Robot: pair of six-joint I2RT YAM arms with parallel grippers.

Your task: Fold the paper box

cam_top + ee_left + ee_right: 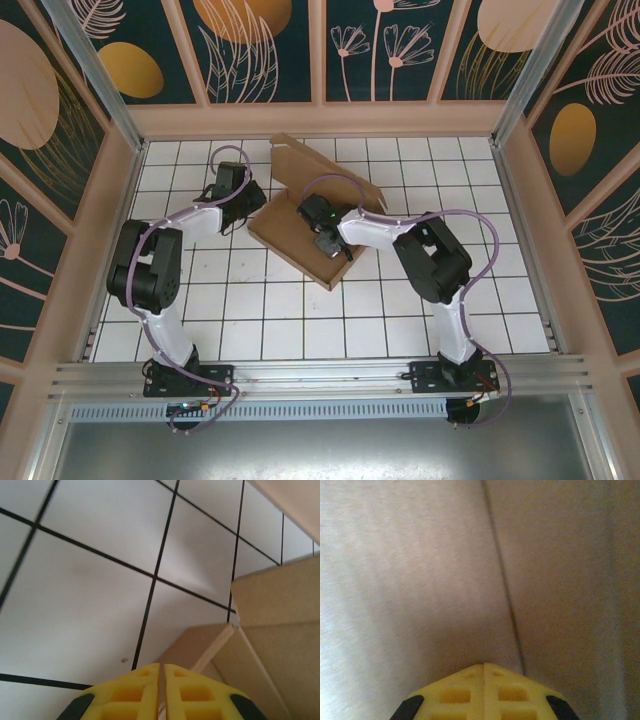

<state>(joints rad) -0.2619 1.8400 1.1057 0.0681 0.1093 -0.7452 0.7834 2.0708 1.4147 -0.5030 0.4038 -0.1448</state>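
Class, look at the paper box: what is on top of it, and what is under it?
The right hand, shut, rests on the base panel of the paper box. Around the box the white tiled table shows; whatever lies directly beneath the cardboard is covered.

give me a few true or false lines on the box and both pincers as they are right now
1. The paper box lies on a white tiled table. True.
2. The right pincer has its fingers spread wide. False: they are closed together.
3. The right pincer is over the cardboard, close to a crease. True.
4. The left pincer is at the right side of the box. False: it is at the left edge, fingers together, with tiles ahead of it.
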